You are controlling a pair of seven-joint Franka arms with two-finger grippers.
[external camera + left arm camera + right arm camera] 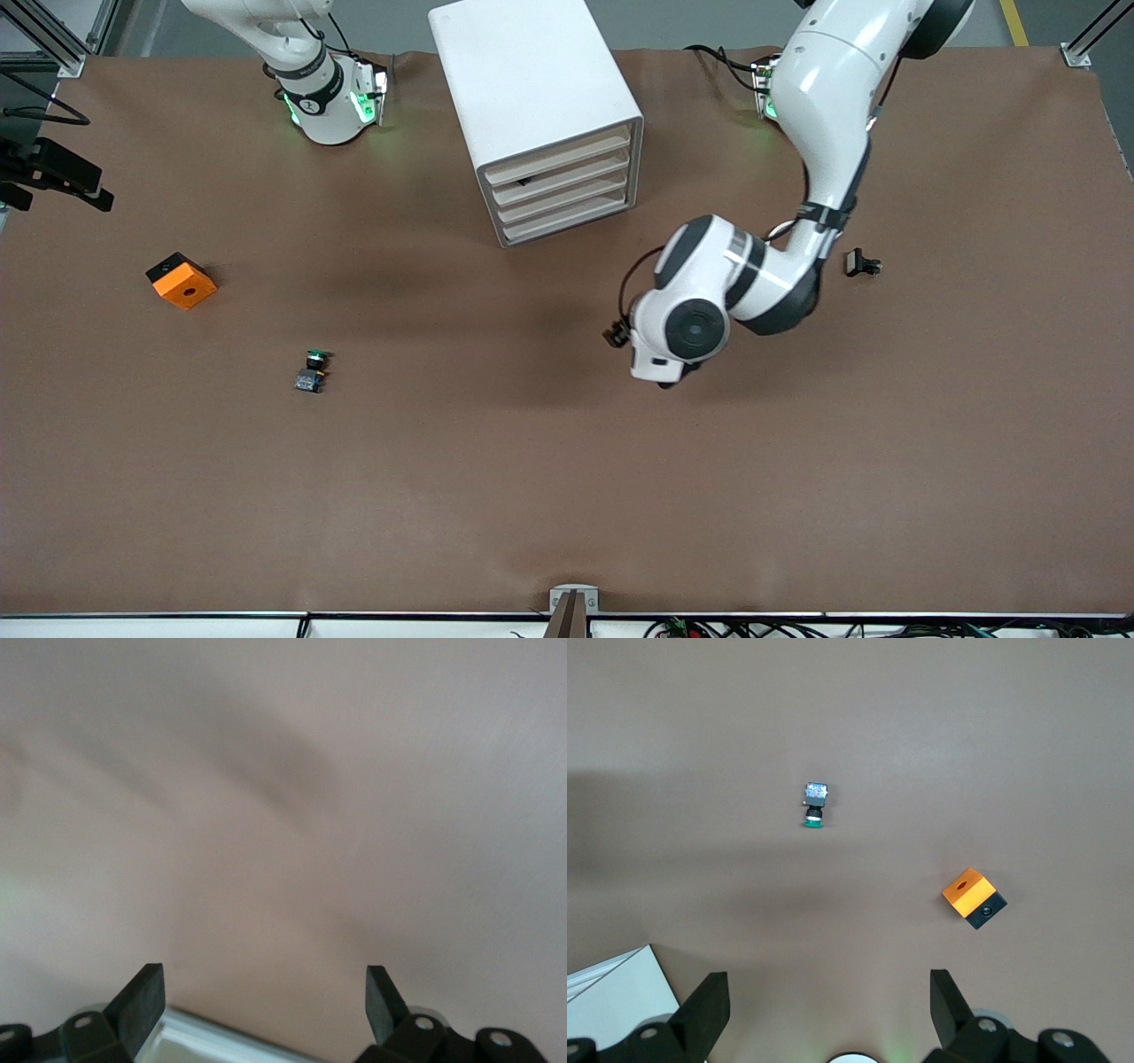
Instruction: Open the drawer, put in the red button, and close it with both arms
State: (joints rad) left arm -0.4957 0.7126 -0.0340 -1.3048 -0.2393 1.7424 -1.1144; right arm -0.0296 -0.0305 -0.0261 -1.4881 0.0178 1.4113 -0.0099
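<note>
Hanging open over the table [567, 496], left gripper [266, 1001] and right gripper [830, 1005] are apart from the drawer [558, 158]

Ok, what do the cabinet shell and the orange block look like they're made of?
Cabinet: probably plastic, smooth white satin shell with rounded edges and cream drawer fronts. Orange block: likely moulded plastic, matte orange top with a hole, on a black base. Neither is certain from looks alone.

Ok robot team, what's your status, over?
Left hand open over bare table. Right hand open, waiting high beside cabinet. Drawer shut. Red button not in sight.
</note>
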